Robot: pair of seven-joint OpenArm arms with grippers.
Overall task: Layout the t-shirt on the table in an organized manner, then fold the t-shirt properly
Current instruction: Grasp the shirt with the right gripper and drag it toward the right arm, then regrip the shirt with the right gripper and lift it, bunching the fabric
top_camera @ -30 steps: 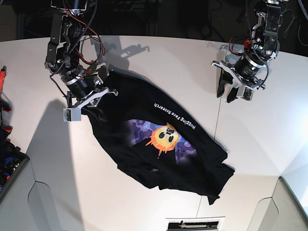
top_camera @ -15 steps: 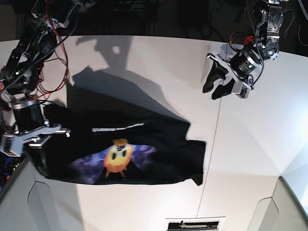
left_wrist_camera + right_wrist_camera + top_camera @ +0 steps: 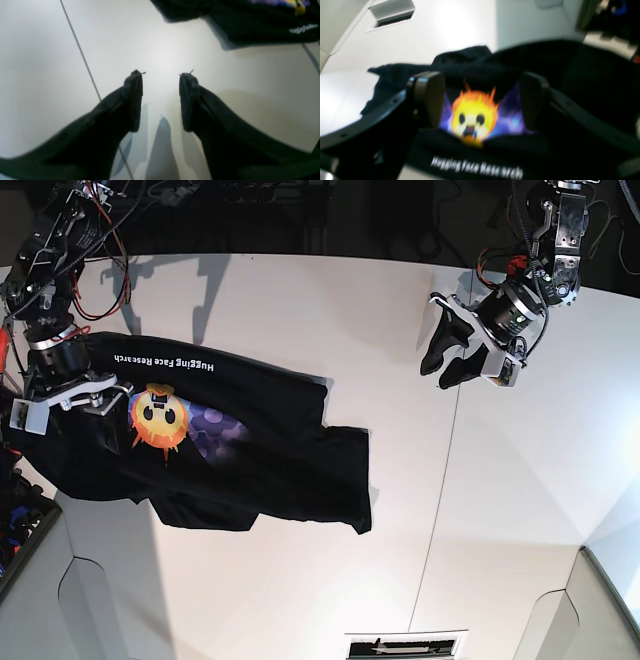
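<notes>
The t-shirt (image 3: 230,450) is lying crumpled, print up, at the edge of the white surface (image 3: 300,310), partly spilling over it. The right gripper (image 3: 480,100) is hovering well above the shirt, jaws parted and gripping nothing. The left gripper (image 3: 161,100), jaws apart and empty, is hanging over bare surface well away from the cloth. Laying out well likely means both arms taking opposite shoulders or hem corners and drawing the shirt flat toward the middle.
</notes>
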